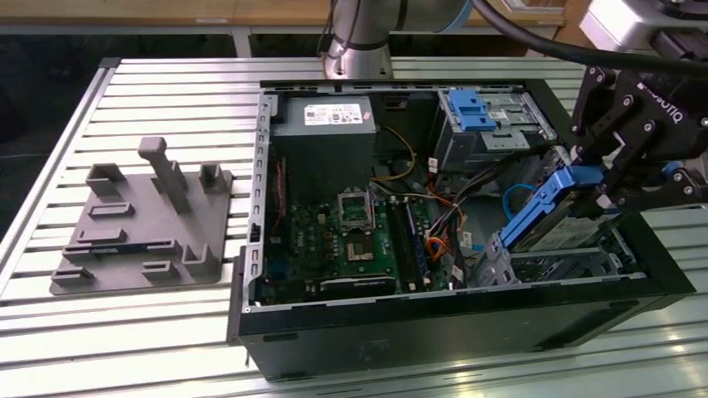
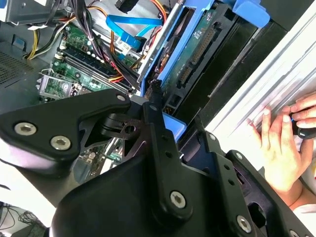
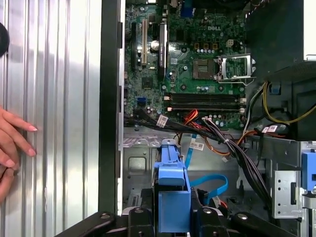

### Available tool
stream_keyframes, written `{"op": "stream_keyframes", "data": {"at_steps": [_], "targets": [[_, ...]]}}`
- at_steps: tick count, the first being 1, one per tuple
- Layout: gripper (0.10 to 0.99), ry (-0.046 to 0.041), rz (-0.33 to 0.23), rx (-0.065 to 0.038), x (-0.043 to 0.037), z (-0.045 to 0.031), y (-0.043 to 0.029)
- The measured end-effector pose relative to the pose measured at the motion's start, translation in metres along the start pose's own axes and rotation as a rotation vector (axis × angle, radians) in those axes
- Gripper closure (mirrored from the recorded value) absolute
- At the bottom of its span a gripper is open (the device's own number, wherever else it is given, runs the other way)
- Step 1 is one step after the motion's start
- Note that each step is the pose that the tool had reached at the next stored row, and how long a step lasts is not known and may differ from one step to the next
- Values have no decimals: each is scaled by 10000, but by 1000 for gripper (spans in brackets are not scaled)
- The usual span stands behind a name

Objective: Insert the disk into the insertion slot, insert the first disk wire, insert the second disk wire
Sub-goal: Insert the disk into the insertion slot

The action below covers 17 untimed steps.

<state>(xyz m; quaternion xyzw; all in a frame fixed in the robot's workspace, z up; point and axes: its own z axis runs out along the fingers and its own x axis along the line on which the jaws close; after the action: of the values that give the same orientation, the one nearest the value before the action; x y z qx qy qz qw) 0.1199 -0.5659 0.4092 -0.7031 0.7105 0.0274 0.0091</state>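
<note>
Table slats (image 1: 166,332) carry the open computer case (image 1: 443,323). At four o'clock in the exterior view sits the insertion slot (image 1: 575,265), a perforated metal cage. Over it the disk (image 1: 548,222) hangs tilted toward one o'clock, its lower end near the cage mouth. The gripper (image 1: 606,186) pinches the disk's blue frame at the upper end. The disk is likely stiff, weighty and shock-sensitive, so hold it by the frame, not the connector.
</note>
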Motion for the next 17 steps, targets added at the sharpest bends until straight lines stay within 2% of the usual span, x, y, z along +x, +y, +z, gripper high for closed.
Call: {"op": "stream_keyframes", "data": {"at_steps": [4, 8, 10, 11, 12, 17], "targets": [[722, 0, 0, 0, 3, 55, -2], [714, -1, -1, 1, 4, 68, -2], [596, 0, 0, 0, 4, 68, -2], [596, 1, -1, 0, 4, 67, -2], [529, 1, -2, 0, 4, 67, -2], [529, -1, -3, 0, 4, 68, -2]]}}
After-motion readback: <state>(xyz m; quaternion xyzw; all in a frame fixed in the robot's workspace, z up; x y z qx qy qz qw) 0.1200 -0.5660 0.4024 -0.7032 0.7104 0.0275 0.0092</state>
